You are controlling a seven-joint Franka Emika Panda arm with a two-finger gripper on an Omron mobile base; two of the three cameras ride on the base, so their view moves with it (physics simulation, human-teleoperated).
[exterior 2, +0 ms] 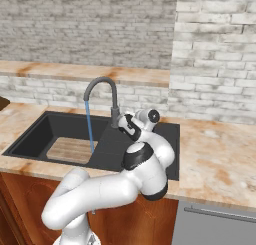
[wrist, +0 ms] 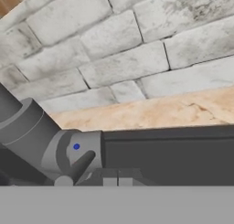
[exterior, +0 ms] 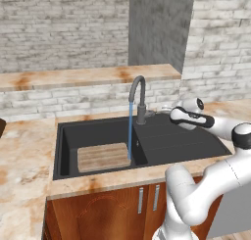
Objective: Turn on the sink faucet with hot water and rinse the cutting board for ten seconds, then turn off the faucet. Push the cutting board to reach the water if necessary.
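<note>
Rinse step – water (exterior: pixel 130 131) runs from the faucet (exterior: pixel 138 98) onto the right edge of the cutting board (exterior: pixel 103 156), lying flat in the sink (exterior: pixel 66 151) basin. Gripper (exterior: pixel 166 108) closed, empty, beside the faucet lever (wrist: pixel 81 166). Next – likely wait, then push lever off.

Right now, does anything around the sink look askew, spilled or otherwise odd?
Mostly not. The water runs straight down from the sink faucet and lands at the right edge of the cutting board, which lies flat in the sink. So barely any of the board gets rinsed.
</note>
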